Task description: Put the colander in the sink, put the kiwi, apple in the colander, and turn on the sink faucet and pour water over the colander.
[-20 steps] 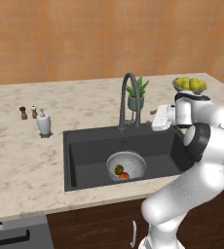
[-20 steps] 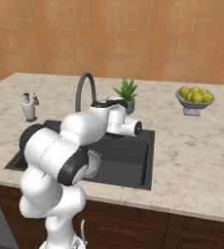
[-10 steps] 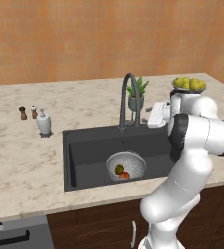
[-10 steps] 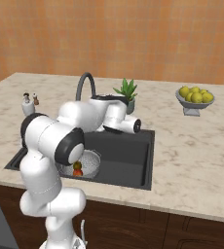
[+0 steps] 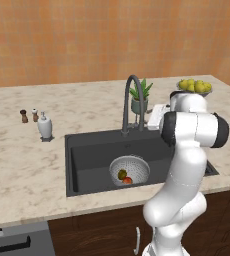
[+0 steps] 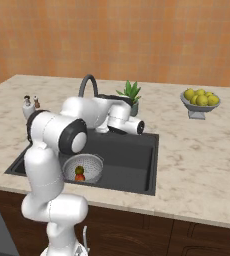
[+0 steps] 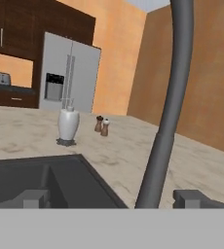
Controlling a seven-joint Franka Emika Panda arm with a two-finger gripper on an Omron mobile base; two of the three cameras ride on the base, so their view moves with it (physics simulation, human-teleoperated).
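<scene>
Kitchen sink (image 5: pixel 87 150), gripper (image 7: pixel 111 198) wide open just short of faucet (image 7: pixel 170 107)

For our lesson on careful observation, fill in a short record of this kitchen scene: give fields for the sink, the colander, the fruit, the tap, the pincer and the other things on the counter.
sink: dark basin set in the marble counter
colander: standing in the sink
fruit: kiwi and apple inside the colander
tap: tall arched spout, no water running
pincer: open, at the tap's stem, near its base
other things: soap bottle, two small shakers, potted plant, bowl of lemons
</scene>
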